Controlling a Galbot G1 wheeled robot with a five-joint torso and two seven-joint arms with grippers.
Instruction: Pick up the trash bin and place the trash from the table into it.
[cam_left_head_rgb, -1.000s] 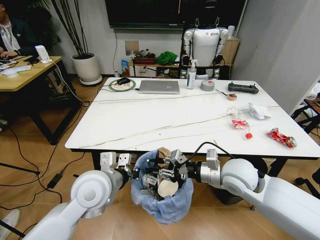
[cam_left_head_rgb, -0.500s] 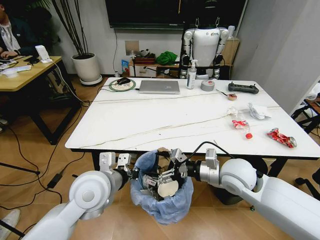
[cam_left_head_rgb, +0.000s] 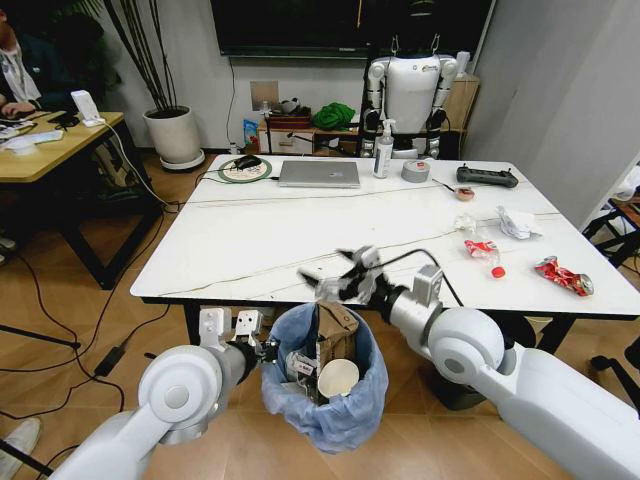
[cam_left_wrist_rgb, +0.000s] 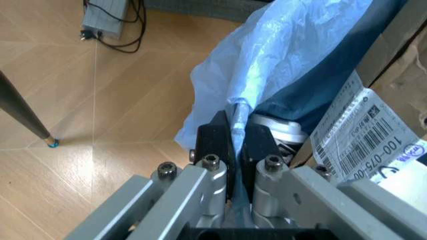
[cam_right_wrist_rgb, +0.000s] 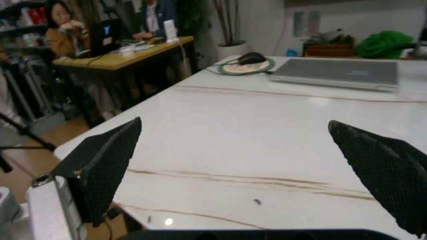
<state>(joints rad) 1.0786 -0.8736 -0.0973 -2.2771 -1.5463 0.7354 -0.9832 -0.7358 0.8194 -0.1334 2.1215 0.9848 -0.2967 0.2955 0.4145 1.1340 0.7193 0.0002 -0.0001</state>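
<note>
The trash bin (cam_left_head_rgb: 325, 400), lined with a crinkled light-blue bag, hangs just in front of the table (cam_left_head_rgb: 300, 225). My left gripper (cam_left_head_rgb: 262, 348) is shut on its rim; in the left wrist view the fingers (cam_left_wrist_rgb: 217, 137) pinch the bag-covered rim (cam_left_wrist_rgb: 239, 112). Torn brown cardboard (cam_left_head_rgb: 338, 322) and a white paper cup (cam_left_head_rgb: 338, 378) lie inside the bin. My right gripper (cam_left_head_rgb: 342, 278) hovers over the table's near edge, open and empty, its black fingers (cam_right_wrist_rgb: 107, 160) spread wide. At the table's right lie a crushed red can (cam_left_head_rgb: 563, 276), crumpled white paper (cam_left_head_rgb: 517, 223) and a crushed clear bottle with a red label (cam_left_head_rgb: 482, 250).
At the table's far side stand a grey laptop (cam_left_head_rgb: 319, 173), a tape roll (cam_left_head_rgb: 415, 171), a pump bottle (cam_left_head_rgb: 382, 150), a black controller (cam_left_head_rgb: 487, 177) and a round mat with a mouse (cam_left_head_rgb: 245, 170). A wooden desk (cam_left_head_rgb: 50, 140) stands at the left, another robot (cam_left_head_rgb: 410, 90) behind.
My right gripper has risen out of the bin to above the table's near edge, leaving the cardboard inside. The left gripper and the bin have stayed put.
</note>
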